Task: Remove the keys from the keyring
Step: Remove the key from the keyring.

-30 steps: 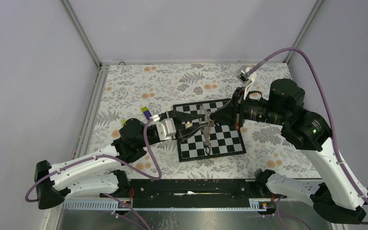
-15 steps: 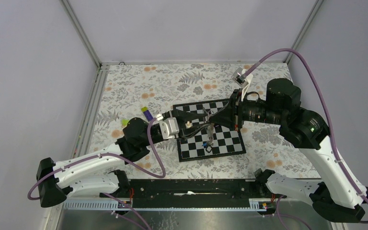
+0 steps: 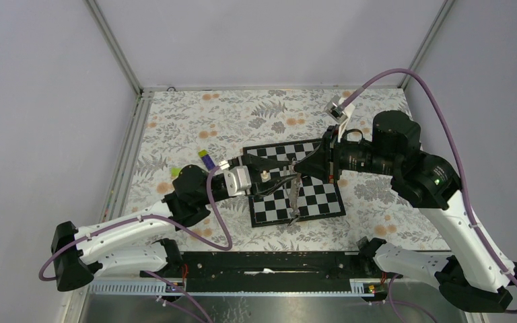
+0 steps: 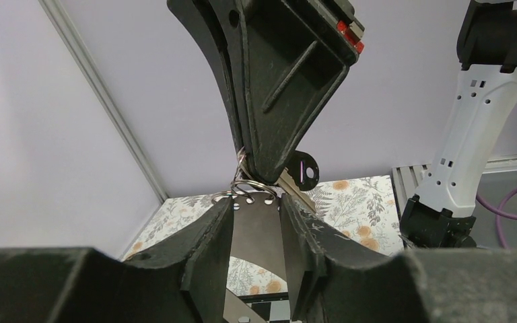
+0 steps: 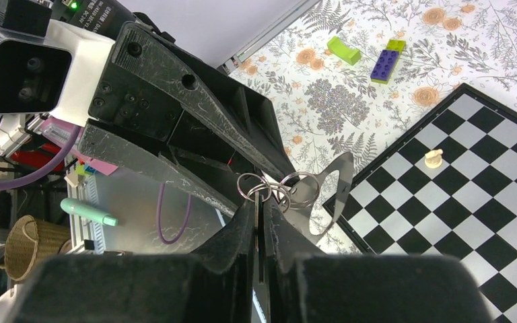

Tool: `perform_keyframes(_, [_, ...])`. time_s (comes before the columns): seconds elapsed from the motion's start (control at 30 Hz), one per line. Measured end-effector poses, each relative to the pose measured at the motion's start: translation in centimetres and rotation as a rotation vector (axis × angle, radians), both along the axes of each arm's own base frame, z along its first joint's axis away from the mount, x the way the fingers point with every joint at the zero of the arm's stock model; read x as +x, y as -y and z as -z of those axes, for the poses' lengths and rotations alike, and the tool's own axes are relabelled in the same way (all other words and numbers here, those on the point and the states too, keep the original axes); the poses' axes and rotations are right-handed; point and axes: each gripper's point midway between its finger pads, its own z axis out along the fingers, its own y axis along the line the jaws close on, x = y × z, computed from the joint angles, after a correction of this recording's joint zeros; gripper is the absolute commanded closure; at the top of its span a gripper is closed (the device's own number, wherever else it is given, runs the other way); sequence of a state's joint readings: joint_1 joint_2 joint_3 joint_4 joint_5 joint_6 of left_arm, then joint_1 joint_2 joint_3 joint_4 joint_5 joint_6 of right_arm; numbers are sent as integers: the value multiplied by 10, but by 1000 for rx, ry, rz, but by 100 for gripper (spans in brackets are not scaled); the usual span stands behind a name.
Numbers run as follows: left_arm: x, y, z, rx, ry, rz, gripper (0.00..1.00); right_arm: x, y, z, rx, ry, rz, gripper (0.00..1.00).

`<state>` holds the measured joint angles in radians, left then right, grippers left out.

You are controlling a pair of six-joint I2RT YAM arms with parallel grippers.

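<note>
Above the chessboard (image 3: 323, 198), the left claw (image 4: 257, 205), clamping the keys (image 4: 254, 232), is holding still beside the right claw (image 5: 259, 202) pinching the keyring (image 3: 295, 198), freeing nothing yet.

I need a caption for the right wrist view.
Right claw pinches the rings of the keyring; left claw holds its flat metal plate above the chessboard.

Right hand (image 5: 261, 199) pinches the keyring (image 5: 279, 192) by a ring — chessboard (image 5: 491, 202) with a pale pawn (image 5: 433, 159) beyond.
</note>
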<state>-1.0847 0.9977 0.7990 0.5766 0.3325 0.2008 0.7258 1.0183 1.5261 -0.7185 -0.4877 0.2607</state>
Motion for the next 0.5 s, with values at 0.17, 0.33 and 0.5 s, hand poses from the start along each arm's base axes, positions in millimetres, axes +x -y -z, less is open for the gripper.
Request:
perform_keyframes(0.17, [0, 0, 0, 0, 0, 2, 62, 2, 1, 2, -8, -3, 12, 100])
perform_keyframes(0.33, [0, 0, 0, -2, -5, 2, 61, 2, 2, 3, -14, -1, 12, 100])
perform_keyframes(0.5, [0, 0, -1, -6, -16, 1, 62, -2, 1, 6, -21, -4, -13, 100])
